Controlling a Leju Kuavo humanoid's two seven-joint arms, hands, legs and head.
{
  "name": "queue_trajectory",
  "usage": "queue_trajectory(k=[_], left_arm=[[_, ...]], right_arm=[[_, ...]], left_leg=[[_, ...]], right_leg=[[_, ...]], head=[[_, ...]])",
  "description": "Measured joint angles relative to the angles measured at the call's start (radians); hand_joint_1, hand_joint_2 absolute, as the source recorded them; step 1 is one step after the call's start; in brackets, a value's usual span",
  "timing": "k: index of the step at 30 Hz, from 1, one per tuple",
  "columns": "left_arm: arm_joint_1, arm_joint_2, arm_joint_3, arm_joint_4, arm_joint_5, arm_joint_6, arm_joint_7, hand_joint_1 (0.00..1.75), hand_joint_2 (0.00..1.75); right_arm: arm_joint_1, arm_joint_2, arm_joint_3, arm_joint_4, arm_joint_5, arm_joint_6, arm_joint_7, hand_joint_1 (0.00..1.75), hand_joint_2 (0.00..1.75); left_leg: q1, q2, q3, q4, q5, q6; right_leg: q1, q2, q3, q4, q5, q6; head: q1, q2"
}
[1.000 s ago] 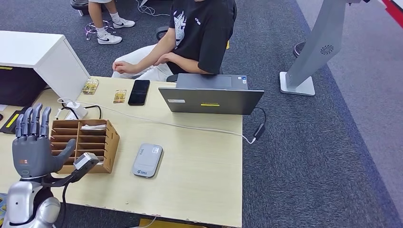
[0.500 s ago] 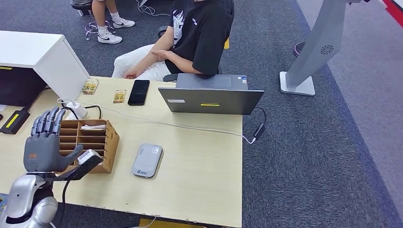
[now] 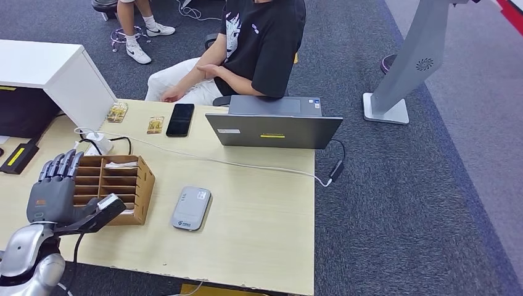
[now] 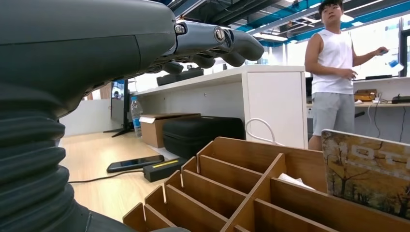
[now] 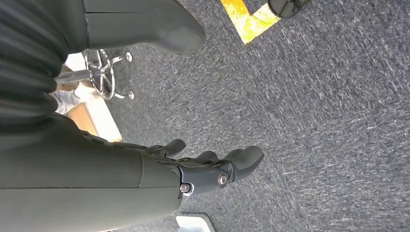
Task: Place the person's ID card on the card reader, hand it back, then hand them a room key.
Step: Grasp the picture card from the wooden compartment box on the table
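Note:
The grey card reader (image 3: 191, 208) lies flat on the wooden desk (image 3: 259, 216), right of a wooden slotted card holder (image 3: 117, 182). My left hand (image 3: 52, 191) hovers at the holder's near left corner, fingers (image 4: 212, 41) spread and holding nothing. In the left wrist view a card printed with autumn trees (image 4: 367, 171) stands at the edge of the holder (image 4: 227, 188). Two small yellow-printed cards (image 3: 117, 111) (image 3: 155, 125) lie at the desk's far edge, in front of the seated person (image 3: 253, 43). My right hand (image 5: 212, 169) hangs over carpet, empty, fingers loosely extended.
A black phone (image 3: 180, 119) lies beside the cards and a grey laptop (image 3: 274, 123) stands at the far right of the desk. A white cable (image 3: 210, 160) crosses the desk. A white cabinet (image 3: 55, 77) stands at the left. Another person (image 4: 336, 72) stands behind it.
My left hand has sunk and tipped forward toward the holder's near corner. The seated person's hand has dropped from above the desk edge to their lap.

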Motion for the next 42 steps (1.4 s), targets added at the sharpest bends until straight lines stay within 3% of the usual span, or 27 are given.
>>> queue_trajectory(k=[18, 42], left_arm=[[-0.096, -0.038, -0.056, 0.018, -0.027, 0.111, -0.058, 0.0, 1.75], [-0.101, -0.049, -0.077, 0.02, -0.018, 0.13, -0.045, 0.0, 1.75]], right_arm=[[0.0, -0.003, 0.029, 0.018, -0.01, -0.005, -0.036, 0.0, 1.75], [-0.001, -0.005, 0.049, 0.024, -0.019, -0.001, -0.025, 0.0, 1.75]], left_leg=[[0.0, 0.0, 0.0, 0.0, 0.0, 0.0], [0.0, 0.0, 0.0, 0.0, 0.0, 0.0]], right_leg=[[0.0, 0.0, 0.0, 0.0, 0.0, 0.0], [0.0, 0.0, 0.0, 0.0, 0.0, 0.0]], head=[[0.0, 0.0], [0.0, 0.0]])
